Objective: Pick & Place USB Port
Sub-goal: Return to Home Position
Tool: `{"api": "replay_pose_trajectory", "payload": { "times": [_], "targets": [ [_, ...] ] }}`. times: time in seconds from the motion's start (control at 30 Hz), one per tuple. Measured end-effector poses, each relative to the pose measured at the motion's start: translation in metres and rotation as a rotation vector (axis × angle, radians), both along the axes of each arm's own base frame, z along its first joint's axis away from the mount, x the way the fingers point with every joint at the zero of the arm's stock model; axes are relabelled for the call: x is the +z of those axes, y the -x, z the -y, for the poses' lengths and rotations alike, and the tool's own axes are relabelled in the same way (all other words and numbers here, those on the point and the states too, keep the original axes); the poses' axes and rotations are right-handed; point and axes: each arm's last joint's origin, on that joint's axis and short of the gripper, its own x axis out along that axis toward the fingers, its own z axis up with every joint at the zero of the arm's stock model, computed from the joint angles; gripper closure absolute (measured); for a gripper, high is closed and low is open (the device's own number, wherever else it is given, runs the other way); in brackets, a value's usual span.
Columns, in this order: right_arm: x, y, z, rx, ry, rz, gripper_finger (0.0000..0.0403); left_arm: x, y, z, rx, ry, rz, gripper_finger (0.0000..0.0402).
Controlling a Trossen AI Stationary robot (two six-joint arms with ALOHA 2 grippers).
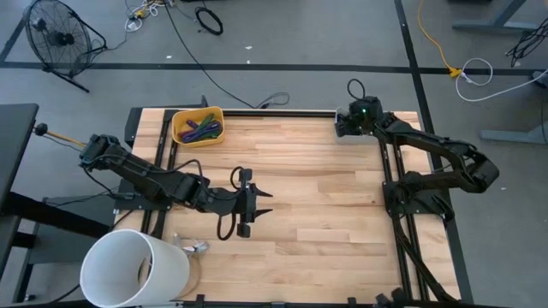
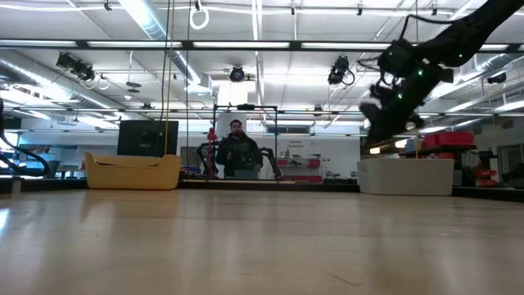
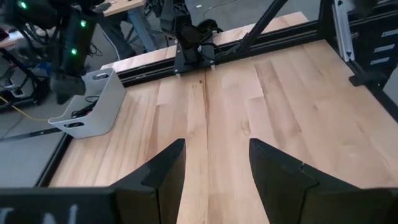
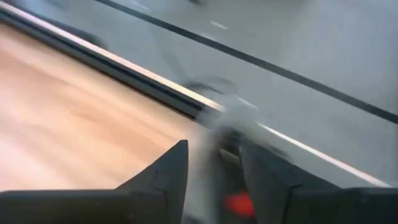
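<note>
Starting at the far left, notes a floor fan (image 1: 53,36) off the bench (image 1: 325,231) and a white bucket (image 1: 133,269) at the bench's left corner, on the side away from the bins. Finds the yellow bin (image 1: 198,126) at the opposite left edge, with purple and green cables (image 1: 204,129) lying inside it.

Places the left hand (image 1: 264,203) right of the bucket, over bare boards near the bench's middle, clear of the surface and well apart from both bins. Records its fingers (image 3: 163,177) partly open, with nothing between them.

Sees, in the low view, a person (image 2: 237,152) in the room beyond, between the two bins.

Locates the gray bin (image 3: 93,102) at the right end of the same far edge as the yellow one, with a dark cable (image 3: 83,112) inside it, visible through the front cut-out. Puts the right hand (image 2: 383,123) in the air directly above that bin, not touching it, with a green light lit on the wrist. Reads its fingers (image 4: 165,177) as parted and gripping nothing.
</note>
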Motion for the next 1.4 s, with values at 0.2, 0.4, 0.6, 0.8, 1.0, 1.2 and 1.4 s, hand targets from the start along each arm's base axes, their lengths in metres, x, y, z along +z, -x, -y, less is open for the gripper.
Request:
{"api": "replay_pose_trajectory", "payload": {
  "times": [0.2, 0.4, 0.6, 0.8, 1.0, 1.2, 1.4],
  "targets": [
    [0.041, -0.022, -0.016, 0.377, -0.023, 0.397, 0.0252, 0.0, -0.003, -0.012, 0.065, -0.016, -0.001, 0.022],
    [0.075, -0.042, -0.057, 0.85, -0.072, 0.698, 0.0259, -0.006, -0.008, -0.039, 0.16, -0.021, -0.041, 0.022],
    [0.081, -0.066, -0.111, 1.021, -0.008, 0.695, 0.0272, -0.017, 0.015, -0.068, 0.247, 0.013, 0.015, 0.022],
    [0.063, -0.071, -0.165, 1.11, 0.196, 0.818, 0.0289, -0.033, 0.064, -0.083, 0.273, 0.076, 0.153, 0.022],
    [0.028, -0.054, -0.199, 1.124, 0.332, 0.909, 0.0293, -0.06, 0.107, -0.085, 0.229, 0.14, 0.251, 0.022],
    [0.02, -0.051, -0.204, 1.094, 0.42, 0.88, 0.0289, -0.091, 0.14, -0.093, 0.295, 0.156, 0.28, 0.022],
    [0.002, -0.061, -0.215, 1.133, 0.315, 0.842, 0.0289, -0.108, 0.161, -0.097, 0.278, 0.229, 0.332, 0.022]
  ]
}}
